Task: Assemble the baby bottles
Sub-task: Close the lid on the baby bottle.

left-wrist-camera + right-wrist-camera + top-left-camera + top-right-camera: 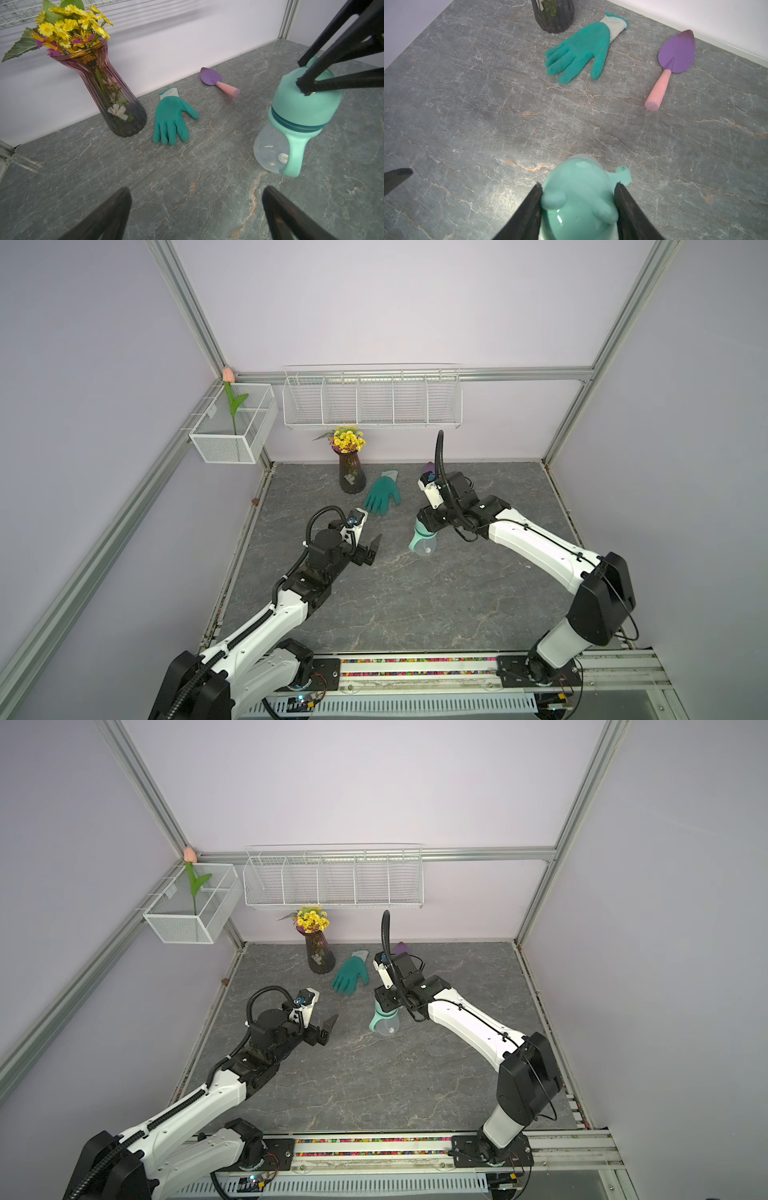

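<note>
Near the middle of the table (pixel 415 605), the bottle (pixel 423 541) stands with the right pincer (pixel 578 185) pinching its mint dome cap (pixel 307 104) and the left pincer (pixel 196 188) spread empty nearby; a skewed release could tip it, or lift the cap, whose seating I cannot judge.

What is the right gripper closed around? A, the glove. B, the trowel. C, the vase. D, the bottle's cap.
D: in the right wrist view the right gripper has a finger pressed on each side of the mint cap, while the glove and trowel lie apart, farther off on the table.
</note>
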`<state>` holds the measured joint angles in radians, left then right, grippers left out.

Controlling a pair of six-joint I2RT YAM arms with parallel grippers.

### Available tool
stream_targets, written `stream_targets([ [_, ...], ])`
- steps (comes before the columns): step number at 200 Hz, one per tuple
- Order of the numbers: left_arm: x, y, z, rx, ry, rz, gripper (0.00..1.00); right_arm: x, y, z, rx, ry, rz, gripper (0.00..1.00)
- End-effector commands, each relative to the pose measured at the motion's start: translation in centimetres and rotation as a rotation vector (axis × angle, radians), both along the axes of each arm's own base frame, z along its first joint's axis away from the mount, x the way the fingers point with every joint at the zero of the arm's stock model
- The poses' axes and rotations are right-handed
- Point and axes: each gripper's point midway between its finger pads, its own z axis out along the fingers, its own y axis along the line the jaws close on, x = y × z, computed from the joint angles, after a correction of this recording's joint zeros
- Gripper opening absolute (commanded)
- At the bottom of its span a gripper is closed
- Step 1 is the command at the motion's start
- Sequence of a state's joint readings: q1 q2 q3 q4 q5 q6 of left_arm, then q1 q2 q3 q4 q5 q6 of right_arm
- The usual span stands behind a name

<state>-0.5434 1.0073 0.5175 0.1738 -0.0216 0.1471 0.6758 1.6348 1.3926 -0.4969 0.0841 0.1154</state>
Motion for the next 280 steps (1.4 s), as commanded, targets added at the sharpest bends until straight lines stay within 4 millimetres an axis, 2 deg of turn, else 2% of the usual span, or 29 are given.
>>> stream_targets([
  [1,0.6,-0.2,2.1,-0.024,-0.042,0.003,0.99,-0.5,-0.4,-0.4,0.0,0.016,-0.004,0.59],
  [21,0.6,-0.2,2.2,-0.023,-0.042,0.002,0.99,-0.6,-0.4,0.0,0.004,0.007,-0.002,0.69],
  [76,1.4,-1.3,2.5,-0.042,-0.041,-0.024,0.99,-0.8,-0.5,3.7,0.045,-0.068,0.018,0.81],
  [105,2.2,-2.5,4.1,-0.093,-0.04,-0.051,0.99,-1.0,-0.5,6.3,0.106,-0.113,0.019,0.82],
  [120,2.9,-3.3,5.6,-0.165,-0.033,-0.054,0.96,-0.8,-1.0,7.2,0.129,-0.133,-0.009,0.74],
  [130,3.3,-4.1,6.5,-0.205,-0.022,-0.071,0.93,-0.5,-1.6,7.2,0.136,-0.137,-0.04,0.67],
  [149,4.1,-6.3,7.8,-0.255,0.018,-0.127,0.82,-0.1,-2.6,6.1,0.153,-0.106,-0.074,0.56],
  [170,4.8,-9.3,8.4,-0.262,0.058,-0.194,0.73,-0.1,-3.0,4.5,0.181,-0.065,-0.084,0.5],
  [191,4.9,-12.1,8.7,-0.263,0.078,-0.257,0.68,-0.2,-3.2,3.8,0.209,-0.045,-0.086,0.46],
  [207,4.4,-14.0,8.4,-0.256,0.097,-0.304,0.64,-0.5,-3.1,3.6,0.223,-0.033,-0.084,0.44],
  [223,4.1,-15.1,7.7,-0.246,0.12,-0.322,0.61,-0.7,-3.2,3.4,0.236,-0.03,-0.086,0.44],
  [255,3.9,-16.1,5.6,-0.244,0.178,-0.337,0.56,-0.7,-3.1,2.8,0.252,-0.019,-0.09,0.44],
  [280,3.9,-16.6,4.6,-0.241,0.203,-0.343,0.51,-0.5,-2.9,2.4,0.266,-0.014,-0.096,0.44],
])
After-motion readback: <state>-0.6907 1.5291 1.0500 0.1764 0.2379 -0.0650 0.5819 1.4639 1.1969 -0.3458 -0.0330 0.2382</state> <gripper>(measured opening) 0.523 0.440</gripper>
